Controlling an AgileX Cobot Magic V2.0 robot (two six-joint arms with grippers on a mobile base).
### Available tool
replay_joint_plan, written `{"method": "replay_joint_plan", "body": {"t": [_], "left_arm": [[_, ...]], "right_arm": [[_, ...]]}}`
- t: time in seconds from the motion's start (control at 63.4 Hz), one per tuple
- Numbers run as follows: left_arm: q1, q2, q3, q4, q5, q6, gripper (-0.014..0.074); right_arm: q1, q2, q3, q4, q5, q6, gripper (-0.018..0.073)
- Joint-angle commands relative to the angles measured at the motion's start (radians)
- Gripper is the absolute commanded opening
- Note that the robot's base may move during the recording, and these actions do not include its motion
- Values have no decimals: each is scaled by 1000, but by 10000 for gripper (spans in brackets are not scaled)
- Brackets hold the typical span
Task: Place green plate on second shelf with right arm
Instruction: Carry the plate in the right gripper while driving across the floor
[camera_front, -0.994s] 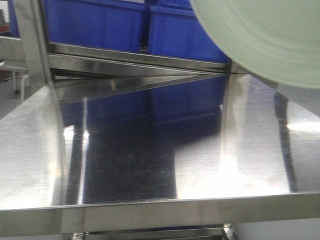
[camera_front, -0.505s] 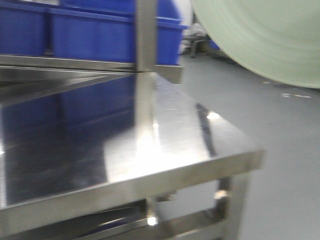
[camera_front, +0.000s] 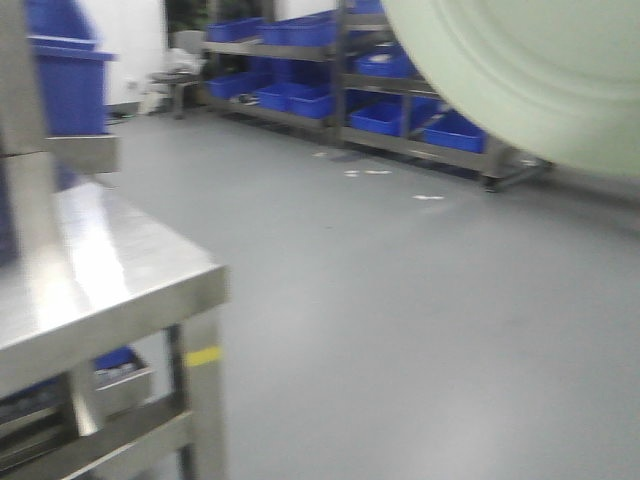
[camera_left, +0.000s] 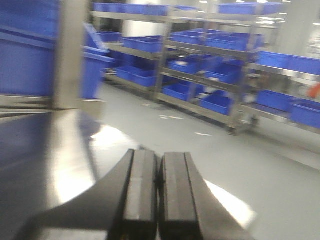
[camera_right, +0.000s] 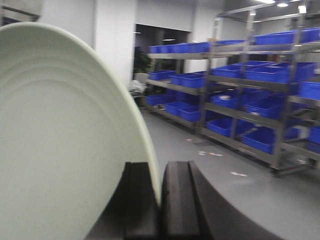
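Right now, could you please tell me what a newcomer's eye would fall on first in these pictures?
The green plate dominates, standing on edge with its rim pinched between the right fingers. Behind it, steel racks of blue bins line the far side of a grey floor. The left fingers are shut on nothing, near a shiny steel table.

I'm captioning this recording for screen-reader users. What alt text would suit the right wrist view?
The right gripper is shut on the rim of the green plate, which stands on edge and fills the left half of the picture. Beyond it a grey floor stretches to steel racks loaded with blue bins. The view is slightly blurred.
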Motion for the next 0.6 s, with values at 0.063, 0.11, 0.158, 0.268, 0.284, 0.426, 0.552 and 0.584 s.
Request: {"method": "replay_joint_plan", "body": {"t": [0.063,0.11,0.158,0.268,0.284,0.426,0.552,0.584], "left_arm": [[-9,-16,41,-6,-79,-3,130],[-9,-16,41,-6,-79,-3,130],[-9,-16,41,-6,-79,-3,130],[-9,-16,41,-6,-79,-3,130],[-9,-16,41,-6,-79,-3,130],[-9,-16,41,-6,-79,-3,130],[-9,-16,41,-6,-79,-3,130],[-9,-16,41,-6,-79,-3,130]], "right_arm": [[-5,2,-33,-2,-121,13,56],[-5,2,-33,-2,-121,13,56],[-5,2,-33,-2,-121,13,56],[-5,2,-33,-2,-121,13,56],[-5,2,-33,-2,-121,13,56],[-5,2,-33,-2,-121,13,56],[-5,2,-33,-2,-121,13,56],[-5,2,-33,-2,-121,13,56]]}}
